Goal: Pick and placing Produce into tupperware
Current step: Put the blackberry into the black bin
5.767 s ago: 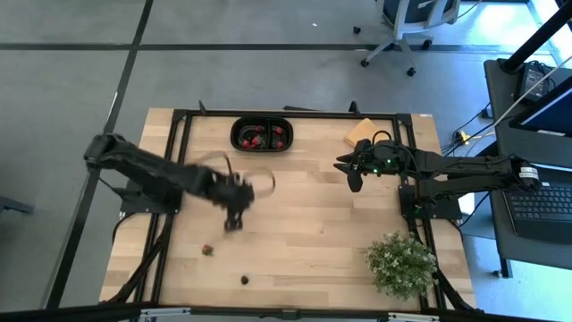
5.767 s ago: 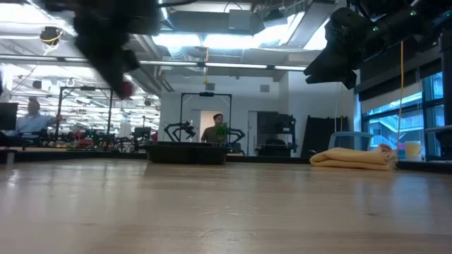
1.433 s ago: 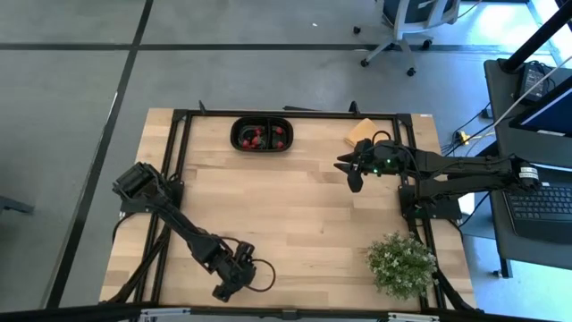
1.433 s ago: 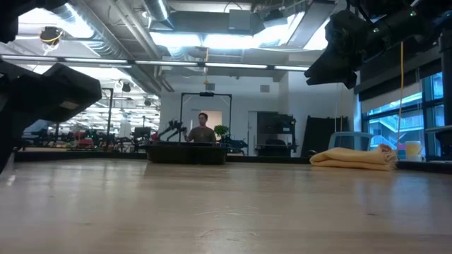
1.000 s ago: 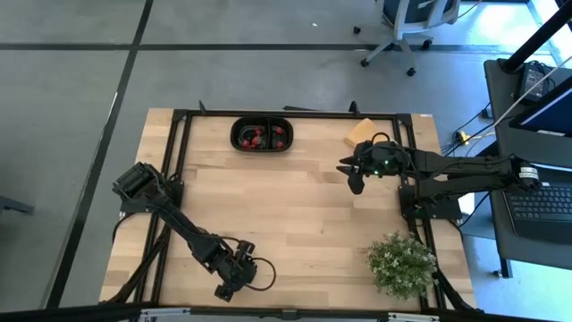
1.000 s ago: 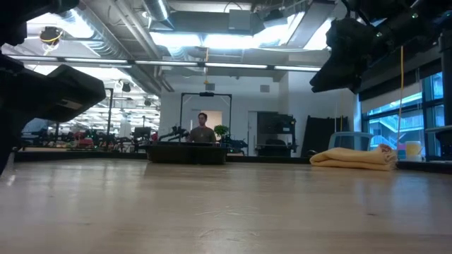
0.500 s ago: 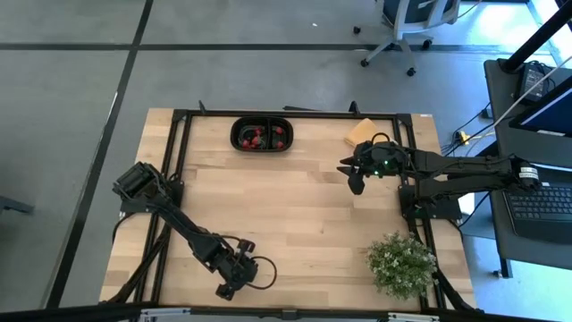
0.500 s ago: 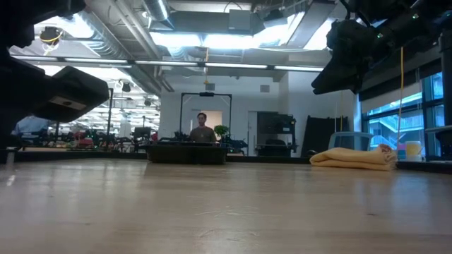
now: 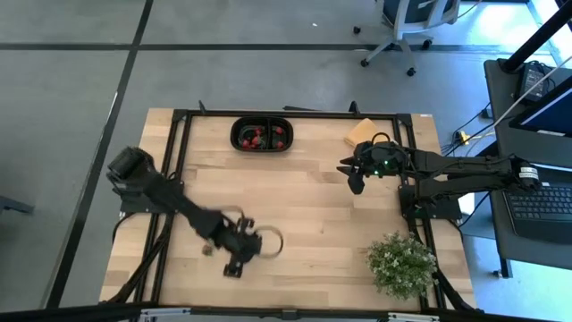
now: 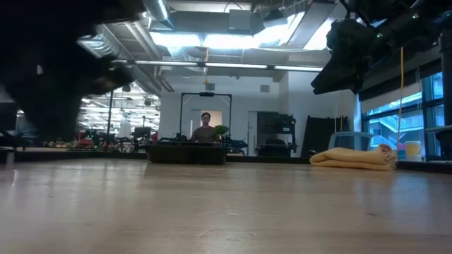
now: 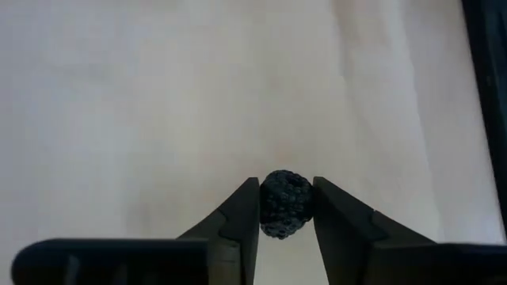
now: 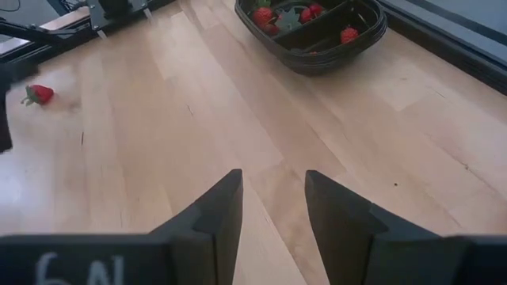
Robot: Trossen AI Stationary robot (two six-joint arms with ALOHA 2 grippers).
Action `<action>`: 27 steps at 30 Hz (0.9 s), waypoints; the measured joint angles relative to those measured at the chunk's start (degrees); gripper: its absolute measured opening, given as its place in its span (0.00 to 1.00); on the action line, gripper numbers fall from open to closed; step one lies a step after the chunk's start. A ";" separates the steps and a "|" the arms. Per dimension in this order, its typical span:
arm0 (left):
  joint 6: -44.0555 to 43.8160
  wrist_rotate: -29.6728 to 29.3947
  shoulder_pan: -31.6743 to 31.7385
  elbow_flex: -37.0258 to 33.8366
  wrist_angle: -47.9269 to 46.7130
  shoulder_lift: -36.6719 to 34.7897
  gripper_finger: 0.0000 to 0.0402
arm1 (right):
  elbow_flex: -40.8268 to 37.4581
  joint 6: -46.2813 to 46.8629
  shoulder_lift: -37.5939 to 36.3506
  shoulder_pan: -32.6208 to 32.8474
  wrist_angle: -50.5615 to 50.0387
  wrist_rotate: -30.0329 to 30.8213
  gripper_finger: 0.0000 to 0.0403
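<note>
Dark berry (image 11: pixel 285 204) sat clamped in the left gripper (image 9: pixel 239 254) near the bench's front; the right gripper (image 12: pixel 273 207) hovered narrowly parted.

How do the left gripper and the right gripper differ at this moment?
The left gripper is shut on a dark berry; the right gripper is open and holds nothing. The left one is over the table's near part, the right one by the tan pad. Both have two dark fingers.
</note>
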 joint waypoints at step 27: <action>11.28 5.46 58.88 0.08 20.45 -4.75 0.22 | 0.00 -0.22 0.00 -0.02 1.38 0.36 0.35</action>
